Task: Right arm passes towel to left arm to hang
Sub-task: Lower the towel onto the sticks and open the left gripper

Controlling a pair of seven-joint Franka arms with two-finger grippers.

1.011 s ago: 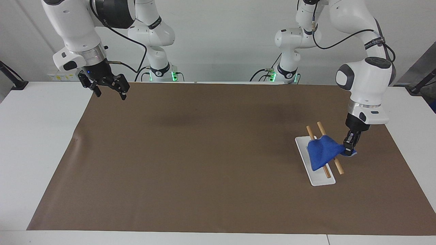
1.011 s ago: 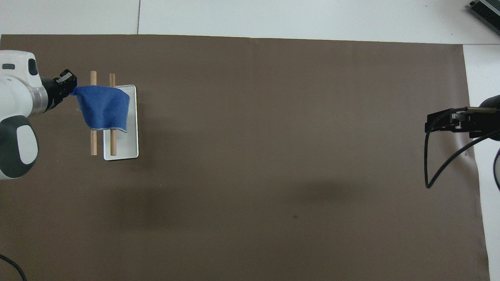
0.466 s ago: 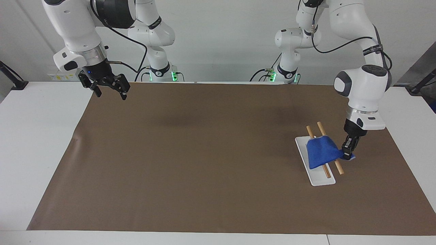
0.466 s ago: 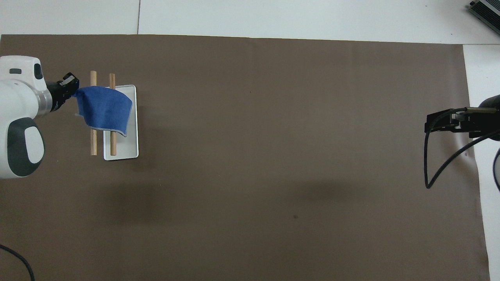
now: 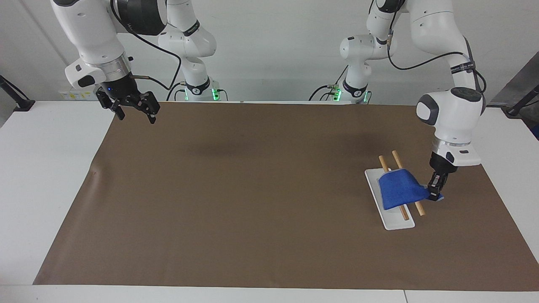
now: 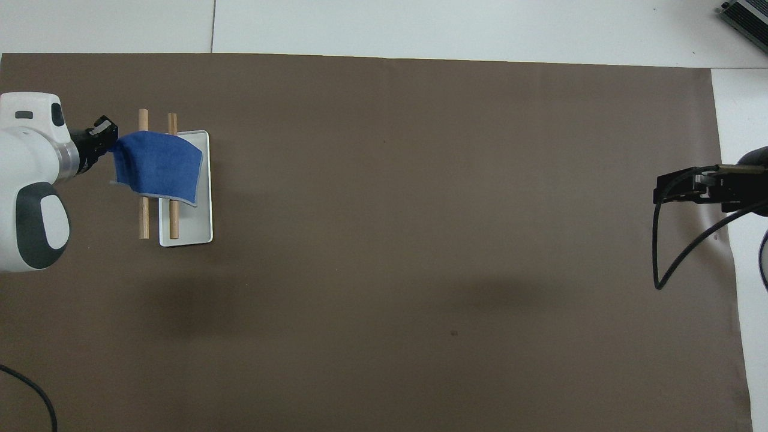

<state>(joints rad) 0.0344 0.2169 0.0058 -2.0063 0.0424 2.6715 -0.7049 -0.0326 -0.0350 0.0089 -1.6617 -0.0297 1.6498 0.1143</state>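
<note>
The bright blue towel [image 5: 398,191] lies draped over the two wooden rods [image 5: 395,159] of a rack with a white base [image 5: 399,223], at the left arm's end of the table. My left gripper [image 5: 435,192] is low beside the rack, toward the table's end, shut on the towel's corner. In the overhead view the towel [image 6: 159,168] spreads over both rods [image 6: 143,219] with the left gripper [image 6: 103,135] at its corner. My right gripper [image 5: 134,112] is open and empty, and it waits above the mat's edge at the right arm's end; it also shows in the overhead view [image 6: 678,189].
A brown mat [image 5: 252,189] covers most of the white table [image 5: 50,168]. A loose black cable [image 6: 672,264] hangs from the right wrist.
My left gripper has sunk a little and drawn the towel's corner toward the table's end, so the towel lies flatter over the rods. The right arm has not moved.
</note>
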